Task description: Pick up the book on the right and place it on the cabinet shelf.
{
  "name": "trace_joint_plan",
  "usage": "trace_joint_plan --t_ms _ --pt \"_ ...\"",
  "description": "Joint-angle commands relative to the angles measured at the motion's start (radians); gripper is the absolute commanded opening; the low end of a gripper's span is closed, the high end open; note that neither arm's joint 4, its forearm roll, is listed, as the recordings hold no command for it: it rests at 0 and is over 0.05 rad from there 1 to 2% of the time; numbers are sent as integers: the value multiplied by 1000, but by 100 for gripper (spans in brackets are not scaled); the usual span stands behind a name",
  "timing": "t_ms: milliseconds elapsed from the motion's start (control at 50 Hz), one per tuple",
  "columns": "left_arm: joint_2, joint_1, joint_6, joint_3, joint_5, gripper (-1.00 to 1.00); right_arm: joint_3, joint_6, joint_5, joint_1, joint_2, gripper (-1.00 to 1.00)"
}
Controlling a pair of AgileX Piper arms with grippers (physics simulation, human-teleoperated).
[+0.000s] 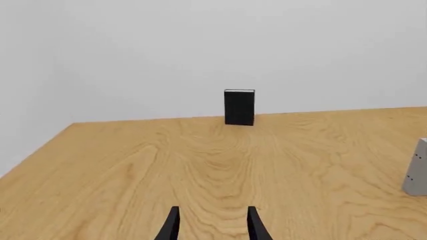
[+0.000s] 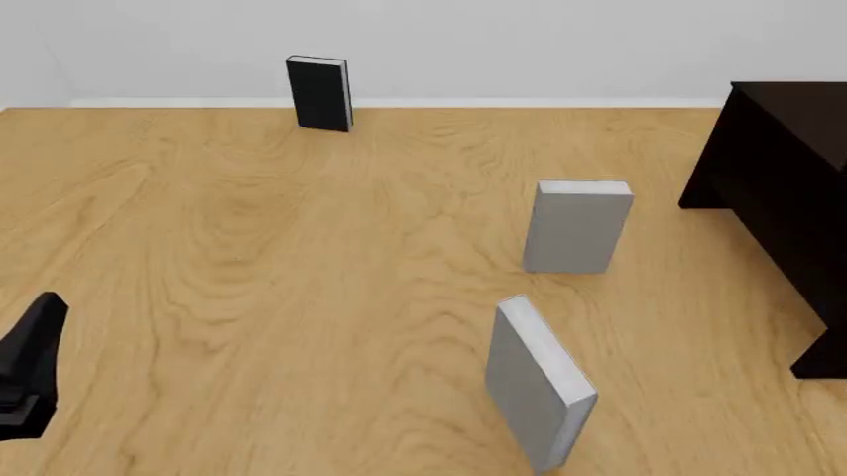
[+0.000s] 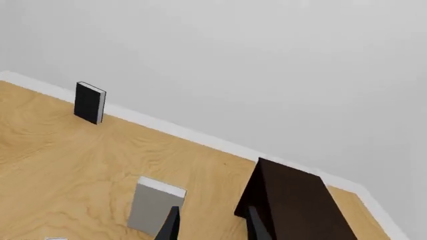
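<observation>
- Right end effector (image 3: 213, 212): fingers apart, holding nothing. It is above the desk (image 2: 265, 297) and not visible in the front view.
- The book (image 3: 155, 207) lies ahead of and below the right end effector, slightly toward its left finger.
- The book (image 2: 577, 226) stands upright with its long axis vertical and its broad cover facing the desk's near edge. It is right of desk centre, near the cabinet (image 2: 781, 188) but apart from it.
- Left end effector (image 1: 212, 210): fingers apart and empty, at the near-left corner, well apart from the book. My judgement is that the right arm is nearer.
- The shelf board can't be seen from here.
- Counts:
  - 3 books: 2 grey, including the larger-looking grey book (image 2: 537, 387) toward the near edge, and 1 black book (image 2: 319, 92) at the far edge.
  - 1 cabinet.
</observation>
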State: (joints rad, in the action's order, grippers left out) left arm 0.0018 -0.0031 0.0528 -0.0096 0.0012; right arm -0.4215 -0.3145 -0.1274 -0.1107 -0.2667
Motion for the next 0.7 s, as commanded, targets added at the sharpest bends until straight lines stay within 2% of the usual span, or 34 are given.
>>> trace_joint_plan --t_ms 20,140,300,400,540,600,700 --pt "-2 9 11 -5 1 100 -198 -154 -38 -59 -167 100" --pt "-2 5 16 -1 3 100 -289 -227 -75 -77 -246 100" --pt "-2 2 17 2 8 100 -412 -356 -133 -116 -362 100" --pt "-2 -4 24 4 12 100 -504 -440 -184 -144 -447 100" --pt "-2 -4 22 1 14 100 -613 -522 -261 -166 -541 100" --pt "-2 -12 20 0 13 100 -649 -581 -296 -177 -581 100" --pt "-2 -23 14 2 13 100 -706 -631 -336 -186 -639 100"
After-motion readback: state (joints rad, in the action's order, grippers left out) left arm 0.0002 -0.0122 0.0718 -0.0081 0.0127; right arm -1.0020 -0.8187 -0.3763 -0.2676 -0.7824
